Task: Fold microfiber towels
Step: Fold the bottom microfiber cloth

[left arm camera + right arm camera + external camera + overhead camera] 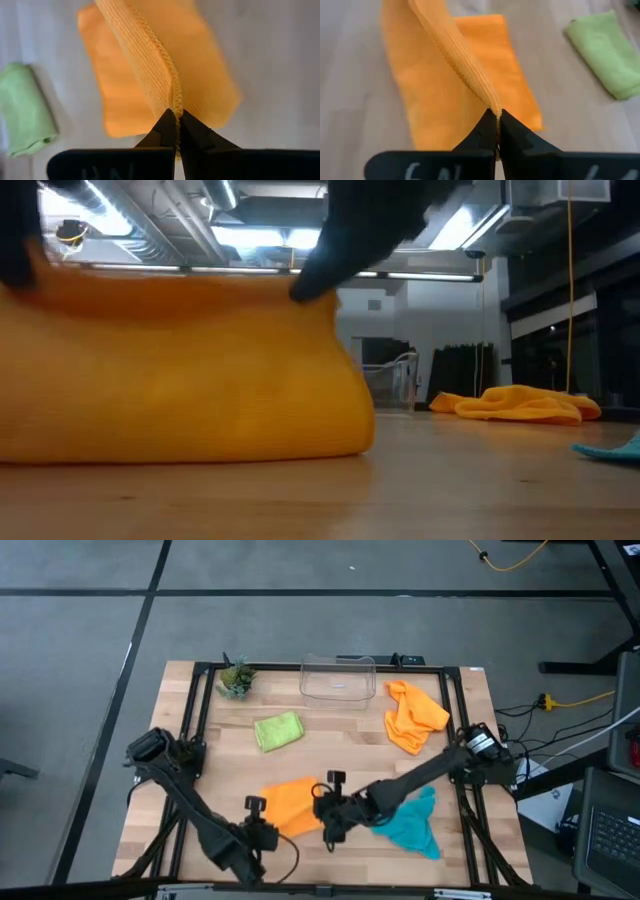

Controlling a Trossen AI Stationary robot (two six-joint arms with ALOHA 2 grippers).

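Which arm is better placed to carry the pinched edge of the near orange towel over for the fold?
Neither alone. The left gripper and right gripper each pinch a corner of the near orange towel, so both should probably carry it together.

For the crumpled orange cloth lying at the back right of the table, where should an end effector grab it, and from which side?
The crumpled orange microfiber towel lies bunched in soft folds, with no flat edge showing. Probably best to come straight down from above and pinch its raised upper lobe, nearest the clear plastic bin. The right end effector is nearer, but it is shut on the flat orange microfiber towel, as is the left end effector.
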